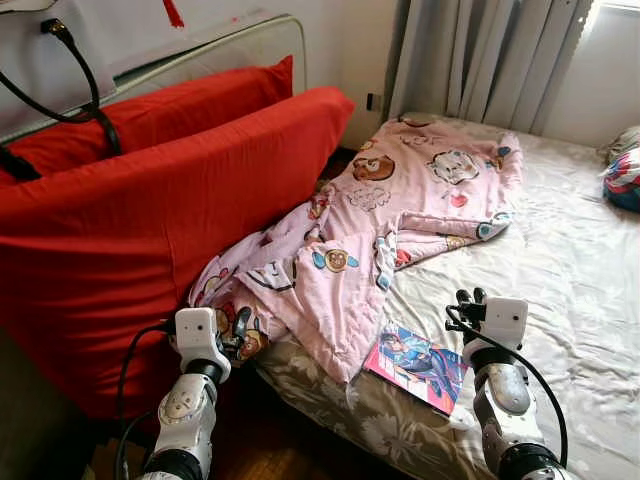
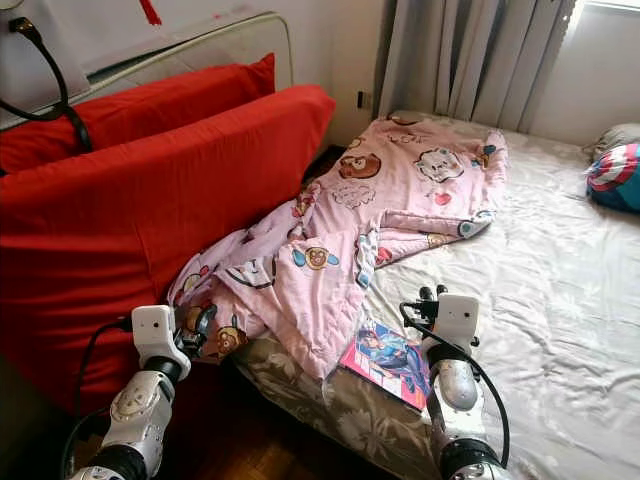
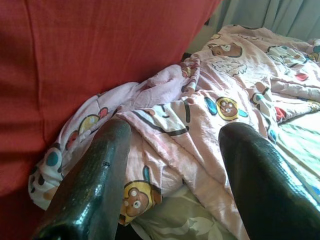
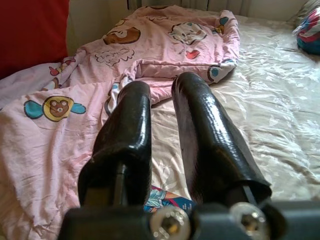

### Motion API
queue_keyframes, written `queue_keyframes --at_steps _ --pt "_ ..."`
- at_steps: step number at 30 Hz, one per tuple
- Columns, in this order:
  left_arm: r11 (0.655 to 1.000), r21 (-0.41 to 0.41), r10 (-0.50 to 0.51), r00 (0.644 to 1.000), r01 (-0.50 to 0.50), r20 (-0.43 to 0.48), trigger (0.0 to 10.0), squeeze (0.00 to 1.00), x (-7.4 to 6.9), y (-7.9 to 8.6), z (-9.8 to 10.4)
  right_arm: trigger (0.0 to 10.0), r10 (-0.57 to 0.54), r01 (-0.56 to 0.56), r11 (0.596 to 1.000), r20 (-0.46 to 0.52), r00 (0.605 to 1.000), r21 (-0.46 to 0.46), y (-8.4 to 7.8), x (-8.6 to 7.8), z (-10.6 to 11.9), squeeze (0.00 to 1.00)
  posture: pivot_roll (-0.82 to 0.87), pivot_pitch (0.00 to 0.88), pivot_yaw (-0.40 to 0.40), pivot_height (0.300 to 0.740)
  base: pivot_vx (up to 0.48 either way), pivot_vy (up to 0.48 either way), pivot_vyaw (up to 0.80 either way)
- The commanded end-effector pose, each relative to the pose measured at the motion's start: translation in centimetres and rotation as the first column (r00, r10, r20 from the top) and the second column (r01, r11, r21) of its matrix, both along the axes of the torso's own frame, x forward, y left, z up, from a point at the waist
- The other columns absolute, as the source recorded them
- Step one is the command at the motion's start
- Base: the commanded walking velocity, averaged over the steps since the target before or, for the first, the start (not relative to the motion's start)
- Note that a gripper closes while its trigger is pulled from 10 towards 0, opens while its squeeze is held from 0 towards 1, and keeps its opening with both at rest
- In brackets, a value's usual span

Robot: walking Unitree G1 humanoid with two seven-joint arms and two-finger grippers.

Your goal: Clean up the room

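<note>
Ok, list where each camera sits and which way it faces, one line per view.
Left eye: on the head, looking forward and down at the bed, pink quilt and red cushion; both arms show, left hand, right hand.
Right eye: beside it, same scene, the magazine in both.
Left wrist: along its open fingers at the quilt's hanging end by the cushion.
Right wrist: along its near-shut fingers across the quilt and sheet.
Shared: the quilt appears in all four.
</note>
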State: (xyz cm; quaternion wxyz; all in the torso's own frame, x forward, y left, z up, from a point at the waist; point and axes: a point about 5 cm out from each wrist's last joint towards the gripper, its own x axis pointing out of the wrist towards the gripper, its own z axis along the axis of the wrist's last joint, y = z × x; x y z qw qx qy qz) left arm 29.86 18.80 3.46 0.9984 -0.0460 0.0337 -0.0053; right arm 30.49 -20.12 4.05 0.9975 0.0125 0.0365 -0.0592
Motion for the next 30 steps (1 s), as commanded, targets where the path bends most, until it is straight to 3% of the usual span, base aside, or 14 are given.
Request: queue_keyframes --at_steps 1,7,30 --pt "1.0 0.001 -0.01 1.0 0.01 -0.002 10.0 0.0 0.28 -0.01 0.22 10.0 0.011 -0.011 1.0 -0.011 1.0 -0.006 0.18 0.32 0.12 0.0 -0.04 0.0 -0.009 0.686 0.0 0.0 0.0" --pt "1.0 0.001 -0.013 1.0 0.013 -0.004 10.0 0.0 0.27 -0.08 0.2 10.0 0.021 -0.022 1.0 -0.027 0.999 -0.007 0.53 0.35 -0.08 0.0 -0.04 0.0 -0.006 0.656 0.0 0.0 0.0" --pt "1.0 -0.009 -0.016 0.999 0.016 -0.029 10.0 0.0 0.34 -0.21 0.0 10.0 0.02 -0.02 1.0 -0.049 0.999 0.001 0.61 0.21 -0.44 0.0 -0.03 0.0 -0.005 0.656 0.0 0.0 0.0"
